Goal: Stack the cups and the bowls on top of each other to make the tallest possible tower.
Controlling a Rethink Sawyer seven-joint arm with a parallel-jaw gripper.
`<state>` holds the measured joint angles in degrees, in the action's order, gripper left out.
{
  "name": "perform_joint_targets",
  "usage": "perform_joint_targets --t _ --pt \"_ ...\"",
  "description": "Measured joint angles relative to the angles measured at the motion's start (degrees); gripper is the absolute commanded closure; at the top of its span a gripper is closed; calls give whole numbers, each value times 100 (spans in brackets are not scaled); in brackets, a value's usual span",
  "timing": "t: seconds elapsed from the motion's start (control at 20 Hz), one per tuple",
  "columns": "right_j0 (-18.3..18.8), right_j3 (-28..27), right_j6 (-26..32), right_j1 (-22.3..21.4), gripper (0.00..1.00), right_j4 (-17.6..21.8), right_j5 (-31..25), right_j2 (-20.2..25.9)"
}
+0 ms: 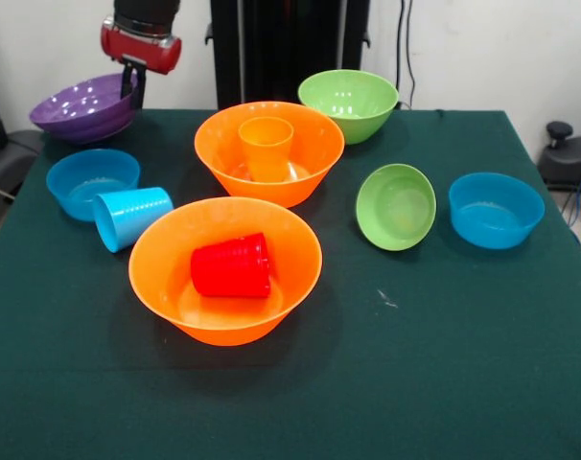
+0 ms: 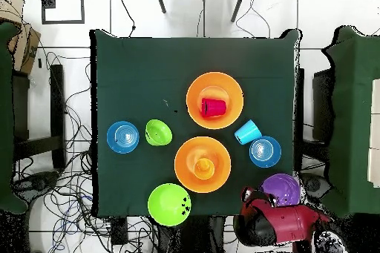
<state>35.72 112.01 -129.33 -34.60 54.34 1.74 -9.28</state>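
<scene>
My gripper (image 1: 130, 88) is at the table's far left corner, shut on the rim of the large purple bowl (image 1: 80, 110), which tilts slightly. An orange cup (image 1: 266, 146) stands upright in one large orange bowl (image 1: 214, 144). A red cup (image 1: 231, 266) lies on its side in the nearer large orange bowl (image 1: 156, 278). A light blue cup (image 1: 130, 217) lies on its side on the cloth beside a small blue bowl (image 1: 91, 182). In the overhead view the purple bowl (image 2: 282, 188) sits by the red arm (image 2: 286, 224).
A large green bowl (image 1: 348, 103) stands at the back. A small green bowl (image 1: 396, 206) tilts on its side at the right, next to a second small blue bowl (image 1: 496, 209). The green cloth (image 1: 415, 364) covers the table.
</scene>
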Motion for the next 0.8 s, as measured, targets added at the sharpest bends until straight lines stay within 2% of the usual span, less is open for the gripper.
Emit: perform_joint_targets --t 0.8 --pt "103 413 0 -516 100 -236 -129 455"
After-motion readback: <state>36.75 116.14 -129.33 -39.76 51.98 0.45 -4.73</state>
